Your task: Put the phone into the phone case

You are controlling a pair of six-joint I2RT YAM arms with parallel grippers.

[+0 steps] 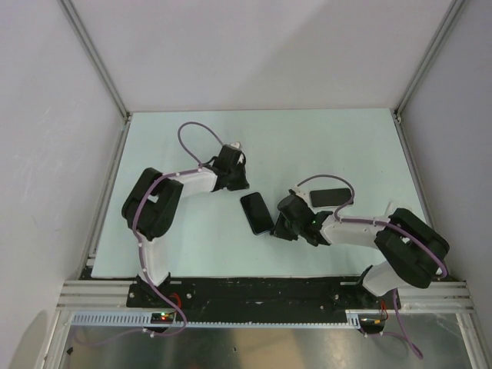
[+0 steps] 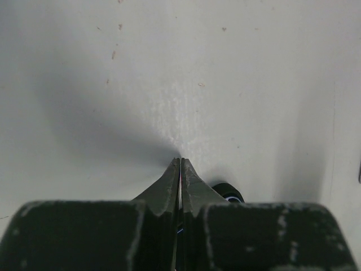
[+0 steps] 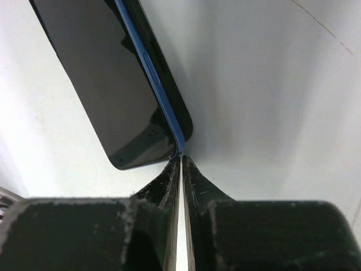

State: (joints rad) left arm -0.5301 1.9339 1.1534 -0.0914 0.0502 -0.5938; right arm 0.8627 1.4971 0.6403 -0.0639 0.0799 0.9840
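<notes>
Right wrist view: the right gripper point(image 3: 181, 160), pinched closed, touches a corner of the phone point(image 3: 107, 79). The left gripper point(image 2: 180, 162) is closed on nothing.

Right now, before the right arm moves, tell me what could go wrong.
1. The right fingers are shut, tips against a corner of the phone. A push there may spin it instead of seating it.
2. A dark flat object lies close beside the right arm. A sweep could knock it.
</notes>
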